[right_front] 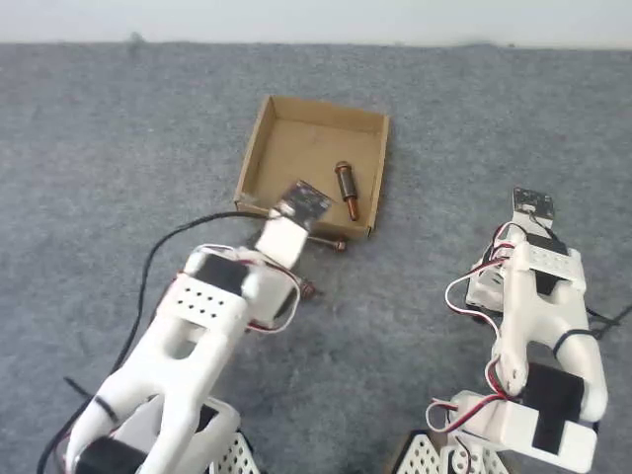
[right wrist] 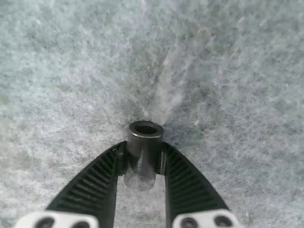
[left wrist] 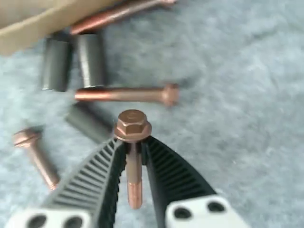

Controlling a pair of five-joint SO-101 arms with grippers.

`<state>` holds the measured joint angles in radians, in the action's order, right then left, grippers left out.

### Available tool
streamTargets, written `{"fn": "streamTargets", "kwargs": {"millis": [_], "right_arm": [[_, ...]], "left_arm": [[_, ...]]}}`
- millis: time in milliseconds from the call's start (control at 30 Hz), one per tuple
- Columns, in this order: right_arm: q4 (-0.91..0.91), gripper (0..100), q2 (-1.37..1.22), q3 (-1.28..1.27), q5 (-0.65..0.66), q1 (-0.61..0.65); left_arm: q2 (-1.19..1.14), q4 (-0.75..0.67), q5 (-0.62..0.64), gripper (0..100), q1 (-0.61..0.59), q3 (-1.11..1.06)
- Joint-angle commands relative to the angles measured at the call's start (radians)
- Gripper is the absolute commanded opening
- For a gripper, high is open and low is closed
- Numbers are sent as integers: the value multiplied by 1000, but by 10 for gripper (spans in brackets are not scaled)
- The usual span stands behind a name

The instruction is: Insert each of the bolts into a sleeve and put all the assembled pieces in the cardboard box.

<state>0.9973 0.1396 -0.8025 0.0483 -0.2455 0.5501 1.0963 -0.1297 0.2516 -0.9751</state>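
Observation:
My left gripper (left wrist: 133, 142) is shut on a copper bolt (left wrist: 132, 127), whose hex head sticks out past the fingertips. It hangs over the grey carpet just in front of the cardboard box (right_front: 259, 148). Below it lie loose bolts (left wrist: 126, 94) (left wrist: 35, 156) and dark sleeves (left wrist: 90, 59) (left wrist: 57, 64) (left wrist: 88, 124). My right gripper (right wrist: 142, 149) is shut on a dark sleeve (right wrist: 145, 140) with its open bore facing up, off to the right of the box. One bolt in a sleeve (right_front: 346, 190) lies inside the box.
The box wall (left wrist: 28, 31) runs close behind the loose sleeves, with another bolt (left wrist: 118, 13) lying along it. Two bolts (right_front: 331, 244) (right_front: 306, 288) rest on the carpet by the left arm (right_front: 197, 316). The right arm (right_front: 538, 296) stands over bare carpet.

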Motion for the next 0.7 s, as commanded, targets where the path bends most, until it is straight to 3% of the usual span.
{"fn": "streamTargets", "kwargs": {"millis": [0, 100, 267, 667], "right_arm": [[-8, 6, 59, 5, 17, -10], [-8, 6, 59, 5, 17, -10], [-8, 6, 59, 5, 17, -10], [-8, 6, 59, 3, 17, -10]], "left_arm": [[52, -48, 15, 12, -72, 8], [57, -106, 38, 12, -149, 8], [58, -184, 178, 12, -252, 7], [54, -333, 270, 12, -483, 4]]}}
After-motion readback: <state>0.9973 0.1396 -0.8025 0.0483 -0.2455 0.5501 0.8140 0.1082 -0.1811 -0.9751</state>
